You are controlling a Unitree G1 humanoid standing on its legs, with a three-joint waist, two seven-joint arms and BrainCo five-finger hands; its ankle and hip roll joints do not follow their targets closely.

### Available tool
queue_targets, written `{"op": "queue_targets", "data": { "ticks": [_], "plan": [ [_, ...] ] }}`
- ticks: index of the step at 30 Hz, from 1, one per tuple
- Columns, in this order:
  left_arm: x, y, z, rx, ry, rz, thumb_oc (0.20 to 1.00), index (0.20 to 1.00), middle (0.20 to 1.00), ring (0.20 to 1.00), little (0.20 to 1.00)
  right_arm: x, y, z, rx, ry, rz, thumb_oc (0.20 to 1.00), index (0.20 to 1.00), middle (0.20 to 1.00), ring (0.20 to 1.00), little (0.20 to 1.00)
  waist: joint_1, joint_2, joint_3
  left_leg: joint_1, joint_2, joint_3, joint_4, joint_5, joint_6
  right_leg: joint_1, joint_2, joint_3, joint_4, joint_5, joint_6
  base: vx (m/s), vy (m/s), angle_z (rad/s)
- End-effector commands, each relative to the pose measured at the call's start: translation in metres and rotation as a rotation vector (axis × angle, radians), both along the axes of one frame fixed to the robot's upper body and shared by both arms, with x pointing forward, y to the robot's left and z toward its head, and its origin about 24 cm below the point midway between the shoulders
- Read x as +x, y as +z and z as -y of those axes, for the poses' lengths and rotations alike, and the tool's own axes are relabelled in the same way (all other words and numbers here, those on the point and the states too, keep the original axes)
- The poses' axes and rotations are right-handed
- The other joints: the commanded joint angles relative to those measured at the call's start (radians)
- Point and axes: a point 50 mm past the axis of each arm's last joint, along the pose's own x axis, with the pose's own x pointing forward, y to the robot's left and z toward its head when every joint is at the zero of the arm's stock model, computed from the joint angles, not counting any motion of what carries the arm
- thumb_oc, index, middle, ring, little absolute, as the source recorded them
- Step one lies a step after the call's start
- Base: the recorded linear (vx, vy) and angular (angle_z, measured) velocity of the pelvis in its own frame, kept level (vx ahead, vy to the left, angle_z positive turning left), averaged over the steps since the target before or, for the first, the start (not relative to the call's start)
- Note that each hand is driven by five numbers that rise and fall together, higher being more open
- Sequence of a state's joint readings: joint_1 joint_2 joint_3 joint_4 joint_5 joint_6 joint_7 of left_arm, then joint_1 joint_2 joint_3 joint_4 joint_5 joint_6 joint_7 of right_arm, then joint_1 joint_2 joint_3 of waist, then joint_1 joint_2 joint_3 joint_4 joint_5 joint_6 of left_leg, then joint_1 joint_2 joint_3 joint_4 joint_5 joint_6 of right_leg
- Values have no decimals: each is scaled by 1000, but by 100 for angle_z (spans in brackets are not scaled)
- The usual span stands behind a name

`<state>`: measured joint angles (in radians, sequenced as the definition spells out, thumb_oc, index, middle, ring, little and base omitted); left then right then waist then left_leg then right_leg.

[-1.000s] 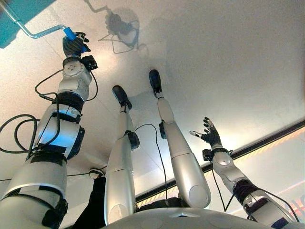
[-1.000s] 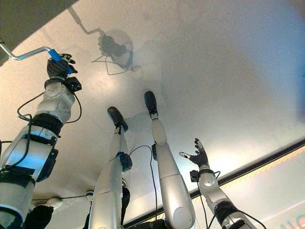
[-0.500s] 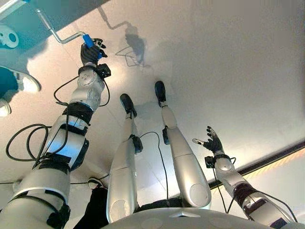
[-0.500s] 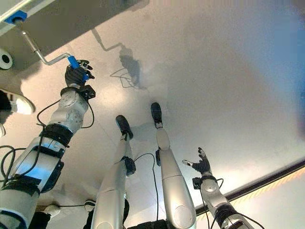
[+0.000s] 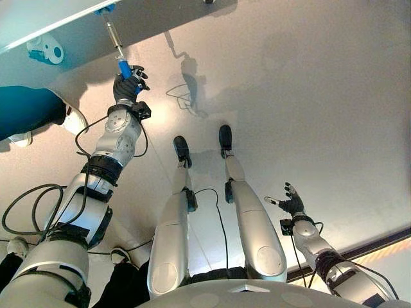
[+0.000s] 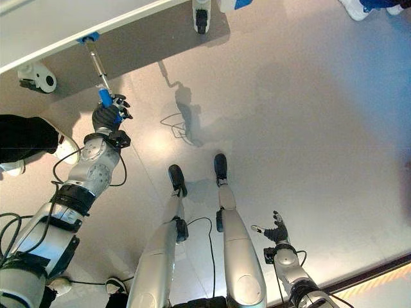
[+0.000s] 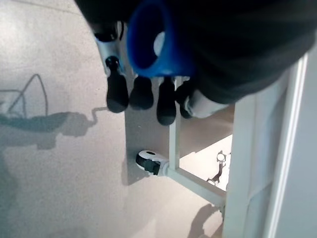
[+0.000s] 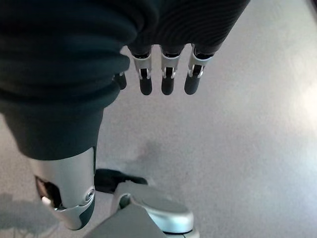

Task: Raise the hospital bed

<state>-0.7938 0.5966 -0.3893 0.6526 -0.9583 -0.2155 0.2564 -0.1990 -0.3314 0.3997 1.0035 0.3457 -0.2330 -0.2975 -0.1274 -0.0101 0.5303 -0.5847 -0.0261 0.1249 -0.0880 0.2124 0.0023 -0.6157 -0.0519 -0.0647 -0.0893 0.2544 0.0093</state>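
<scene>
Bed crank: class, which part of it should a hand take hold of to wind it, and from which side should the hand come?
Grip the blue handle at the free end of the bed crank, the only sleeved part. The metal rod runs up to the bed frame, so come from the open floor side, below the frame. The left hand does so, fingers curled round the handle. The right hand hangs open, apart.

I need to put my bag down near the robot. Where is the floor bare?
The floor is bare on the robot's right, beyond its open right hand. It is crowded on its left: the bed, its caster, the crank in the left hand, and a person's shoe.
</scene>
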Motion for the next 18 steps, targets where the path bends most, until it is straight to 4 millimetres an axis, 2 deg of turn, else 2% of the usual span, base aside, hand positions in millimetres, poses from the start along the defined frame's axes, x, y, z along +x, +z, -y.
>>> {"op": "queue_targets", "data": {
  "ticks": [1, 11, 18],
  "plan": [
    [-12, 47, -10, 43, -16, 258, 200, 200, 200, 200, 200, -22, -7, 26, -35, -76, -67, 1000, 1000, 1000, 1000, 1000, 22, 32, -10, 52, -19, 5, 1, -57, -55, 16, -28, -9, 49, -30, 122, 21, 16, 19],
    [-24, 43, -49, 57, 90, 237, 200, 200, 200, 200, 200, -24, -8, 29, -37, -88, -77, 1000, 1000, 1000, 1000, 1000, 65, 11, -10, 42, -27, -34, 1, -56, -53, 39, -41, -57, 57, -54, 125, 16, 21, 15],
    [-25, 33, -74, 48, 182, 169, 200, 200, 200, 200, 200, -23, -8, 28, -35, -84, -70, 1000, 1000, 1000, 1000, 1000, 76, -8, -10, 24, -30, -44, 1, -58, -48, 37, -46, -71, 57, -63, 128, 11, 26, 7]
  ]
}}
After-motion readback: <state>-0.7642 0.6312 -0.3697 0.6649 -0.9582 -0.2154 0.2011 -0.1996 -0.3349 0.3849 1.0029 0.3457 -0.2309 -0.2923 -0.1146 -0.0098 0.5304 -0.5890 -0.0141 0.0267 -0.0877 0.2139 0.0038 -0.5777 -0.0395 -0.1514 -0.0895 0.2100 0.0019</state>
